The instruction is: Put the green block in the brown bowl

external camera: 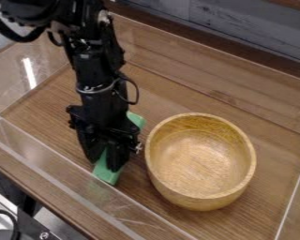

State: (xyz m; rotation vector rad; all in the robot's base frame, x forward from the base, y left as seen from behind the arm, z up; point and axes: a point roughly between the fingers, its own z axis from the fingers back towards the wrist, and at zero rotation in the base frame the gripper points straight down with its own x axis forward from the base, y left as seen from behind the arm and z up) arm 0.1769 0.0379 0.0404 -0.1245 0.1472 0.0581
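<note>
The green block (112, 172) lies low on the wooden table, its near end poking out below the fingers and its far end (135, 120) showing behind the wrist. My gripper (106, 157) points straight down over the block, its dark fingers pressed against both long sides, shut on it. The block's middle is hidden by the fingers. The brown bowl (201, 192) stands just right of the gripper, round and empty, its rim a short gap from the block.
A clear plastic wall (40, 183) runs along the table's front and left edge, close to the block. The wooden table (228, 84) stretches back behind the bowl to a raised rear edge.
</note>
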